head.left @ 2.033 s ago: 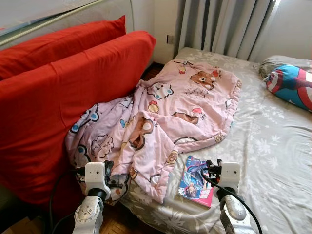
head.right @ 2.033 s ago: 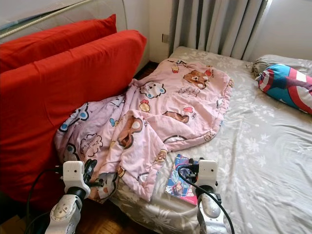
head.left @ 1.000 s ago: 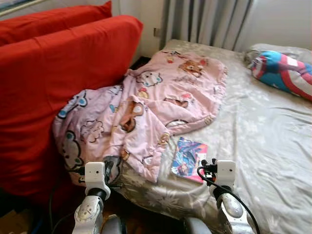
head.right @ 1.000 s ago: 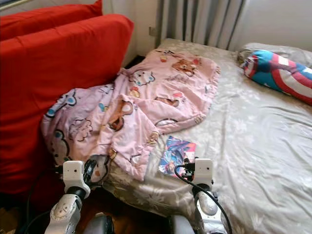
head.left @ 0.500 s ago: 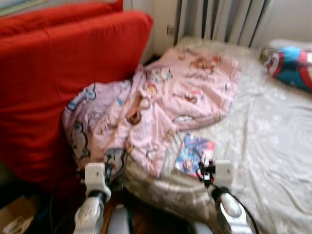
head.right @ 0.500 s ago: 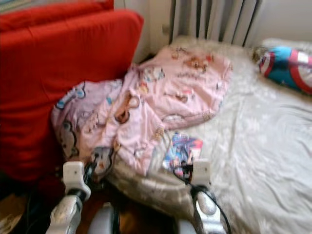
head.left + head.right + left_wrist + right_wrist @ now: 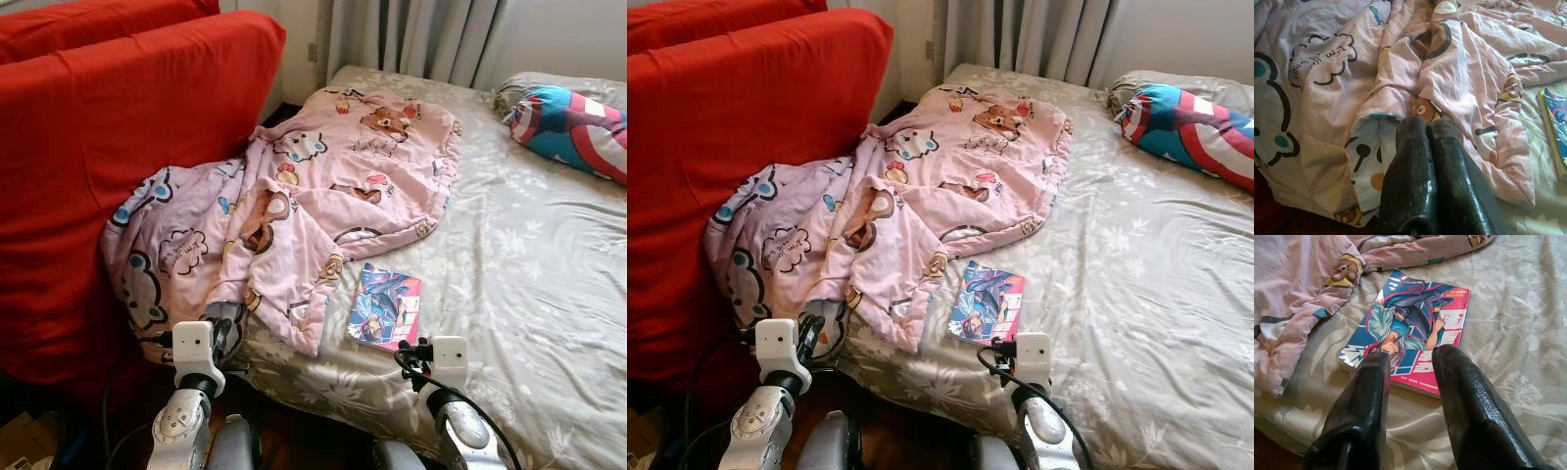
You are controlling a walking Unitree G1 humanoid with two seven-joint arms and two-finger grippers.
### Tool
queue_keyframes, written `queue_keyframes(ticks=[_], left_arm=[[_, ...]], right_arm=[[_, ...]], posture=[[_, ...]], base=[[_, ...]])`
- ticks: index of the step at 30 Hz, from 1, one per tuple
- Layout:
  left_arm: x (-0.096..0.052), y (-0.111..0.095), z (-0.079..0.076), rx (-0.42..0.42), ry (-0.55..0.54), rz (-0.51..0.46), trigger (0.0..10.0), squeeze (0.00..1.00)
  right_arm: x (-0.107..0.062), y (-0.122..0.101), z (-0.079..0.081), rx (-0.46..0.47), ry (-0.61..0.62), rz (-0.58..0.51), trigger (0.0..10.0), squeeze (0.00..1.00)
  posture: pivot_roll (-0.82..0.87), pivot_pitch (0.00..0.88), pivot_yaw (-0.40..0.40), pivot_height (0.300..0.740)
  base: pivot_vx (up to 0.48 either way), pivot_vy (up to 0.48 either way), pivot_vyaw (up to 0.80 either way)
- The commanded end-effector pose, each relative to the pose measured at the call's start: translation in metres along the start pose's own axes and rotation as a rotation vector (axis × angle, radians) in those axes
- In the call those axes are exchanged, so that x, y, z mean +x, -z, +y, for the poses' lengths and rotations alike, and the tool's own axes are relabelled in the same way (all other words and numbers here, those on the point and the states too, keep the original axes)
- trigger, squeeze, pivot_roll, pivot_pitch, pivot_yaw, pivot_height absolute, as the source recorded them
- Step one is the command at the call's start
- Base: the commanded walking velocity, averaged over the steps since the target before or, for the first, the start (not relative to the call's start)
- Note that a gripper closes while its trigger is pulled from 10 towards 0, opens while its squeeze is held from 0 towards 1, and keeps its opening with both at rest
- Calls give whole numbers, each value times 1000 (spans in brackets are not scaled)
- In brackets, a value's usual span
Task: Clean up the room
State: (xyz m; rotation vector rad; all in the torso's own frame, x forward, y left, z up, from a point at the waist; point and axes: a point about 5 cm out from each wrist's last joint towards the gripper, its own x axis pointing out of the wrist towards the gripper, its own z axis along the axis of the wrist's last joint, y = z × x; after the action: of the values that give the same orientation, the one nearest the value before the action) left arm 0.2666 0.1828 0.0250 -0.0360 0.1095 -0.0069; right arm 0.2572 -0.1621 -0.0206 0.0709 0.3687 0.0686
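1. You are looking down at a bed point(image 7: 549, 294) with a grey sheet that has pale flowers on it. It takes up the middle and right of the head views.
2. A pink blanket point(image 7: 323, 206) with cartoon bears lies in a crumpled heap across the left half of the bed. Its left end hangs over the bed's edge, down by the lower left of the frame.
3. A comic book point(image 7: 385, 305) with a bright blue and pink cover lies flat on the sheet, just beside the blanket's lower right edge. You can see it near the bottom middle of the frame.
4. Your right gripper point(image 7: 1410, 369) hangs just in front of the comic book with its two black fingers point(image 7: 1364, 401) spread apart. Nothing is between them, and the book's near edge shows in the gap.
5. Your left gripper point(image 7: 1427, 129) sits at the hanging end of the blanket. Its fingers are pressed together with nothing held.
6. A big red cushion point(image 7: 108, 166) stands along the left side of the frame, and the blanket leans against it.
7. A blue, red and white striped pillow point(image 7: 573, 127) lies at the upper right, well apart from the book.
8. Grey curtains point(image 7: 411, 39) hang at the top middle, behind the bed.
9. Dark wooden floor point(image 7: 921, 431) shows at the bottom, between your two arms.
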Motion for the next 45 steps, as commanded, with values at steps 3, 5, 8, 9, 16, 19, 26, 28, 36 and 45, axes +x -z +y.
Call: queue_keyframes(ticks=[3, 5, 8, 9, 16, 19, 26, 28, 36, 45], left_arm=[[1, 2, -1, -6, 4, 15, 10000, 0], [1, 1, -1, -6, 5, 15, 10000, 0], [2, 1, -1, -5, 5, 15, 10000, 0], [2, 1, -1, -5, 6, 15, 10000, 0], [2, 0, -2, -5, 7, 13, 10000, 0], [2, 1, -2, -4, 7, 13, 10000, 0], [2, 1, -3, -5, 9, 19, 10000, 0], [2, 1, -3, -6, 11, 22, 10000, 0], [2, 2, -3, -8, 17, 26, 10000, 0], [2, 2, -4, -11, 22, 32, 10000, 0]], right_arm=[[-1, 4, -5, -3, 30, 30, 10000, 0], [-1, 7, -7, -7, 38, 60, 10000, 0], [-1, 11, -7, -11, 29, 98, 10000, 0], [-1, 11, -7, -12, 28, 102, 10000, 0], [0, 10, -7, -1, 35, 95, 10000, 0], [-1, 11, -7, 1, 35, 98, 10000, 0], [-1, 12, -4, 2, 20, 92, 10000, 0], [-1, 11, -4, 0, 17, 87, 10000, 0], [1, 7, 1, -44, -17, 60, 10000, 0], [3, 3, 7, -9, -22, 36, 10000, 0]], posture=[[-74, 78, -34, 639], [-73, 76, -34, 639], [-73, 75, -34, 629], [-73, 74, -35, 624], [-74, 74, -34, 615], [-74, 75, -34, 615], [-72, 77, -34, 615], [-72, 77, -33, 615], [-71, 78, -32, 615], [-70, 80, -30, 615]], base=[[0, 0, 0], [0, 0, 0], [0, 0, 0], [0, 0, 0], [0, 0, 0], [0, 0, 0], [0, 0, 0], [0, 0, 0], [0, 0, 272], [0, 0, 356]])
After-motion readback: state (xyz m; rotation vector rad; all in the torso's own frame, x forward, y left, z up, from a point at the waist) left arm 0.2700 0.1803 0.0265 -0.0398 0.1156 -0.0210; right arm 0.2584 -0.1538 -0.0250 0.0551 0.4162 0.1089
